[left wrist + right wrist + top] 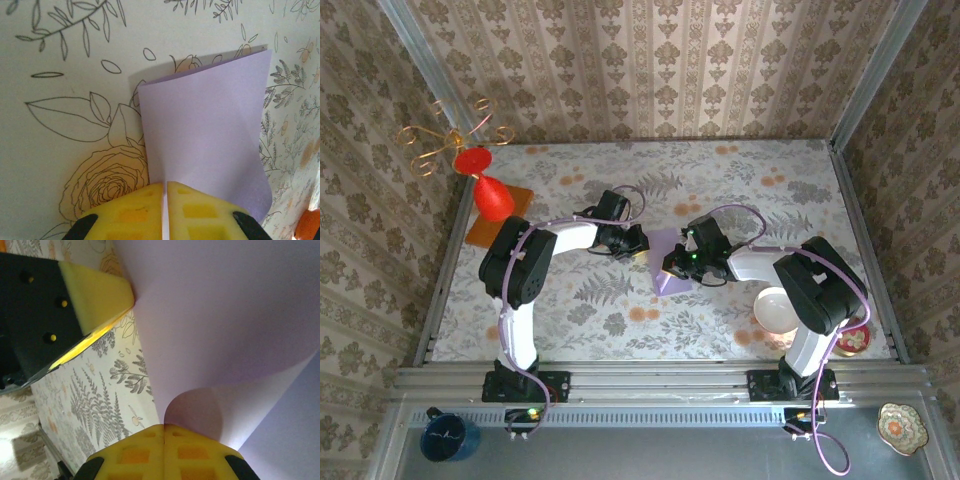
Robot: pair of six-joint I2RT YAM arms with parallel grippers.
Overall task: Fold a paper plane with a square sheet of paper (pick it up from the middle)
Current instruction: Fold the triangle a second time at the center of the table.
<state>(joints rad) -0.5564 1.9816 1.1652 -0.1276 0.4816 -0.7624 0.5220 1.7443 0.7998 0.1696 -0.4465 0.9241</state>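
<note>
The square sheet of paper (pixel 205 135) is pinched from both sides, mid worktop (pixel 770 190).
The left fingers (pixel 156 212) are closed on its left edge, the right fingers (pixel 157 447) on its right part; it curls between them.

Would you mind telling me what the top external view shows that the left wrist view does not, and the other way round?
Top external view: the right end effector at the lilac paper sheet, the red vase, the white bowl, the blue mug. Left wrist view: the sheet folded over on itself, its two layers slightly offset at the far edge, and yellow pads shut on its near edge. Shared: the sheet, the left end effector, the floral table cover.
</note>
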